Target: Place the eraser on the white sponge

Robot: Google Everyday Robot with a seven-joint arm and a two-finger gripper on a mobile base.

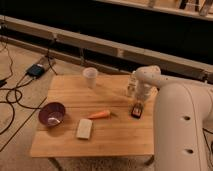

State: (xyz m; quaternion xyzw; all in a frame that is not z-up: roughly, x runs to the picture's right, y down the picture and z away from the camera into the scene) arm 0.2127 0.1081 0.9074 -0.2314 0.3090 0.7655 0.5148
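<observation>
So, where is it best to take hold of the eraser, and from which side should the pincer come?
Grip the eraser across its short width, on the two long edges, coming straight down. It lies flat and low on the table, so a sideways approach would probably fail. The pincer hangs shut just beyond its far end.

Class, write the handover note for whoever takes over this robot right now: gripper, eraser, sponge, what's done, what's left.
Gripper: shut, down at the eraser; a firm grip cannot be confirmed.
Eraser: on the table, not lifted, past the carrot from the sponge.
White sponge: near the front edge, nothing on it.
Done: reach to the eraser.
Left: lift, carry to the sponge, set down.
</observation>
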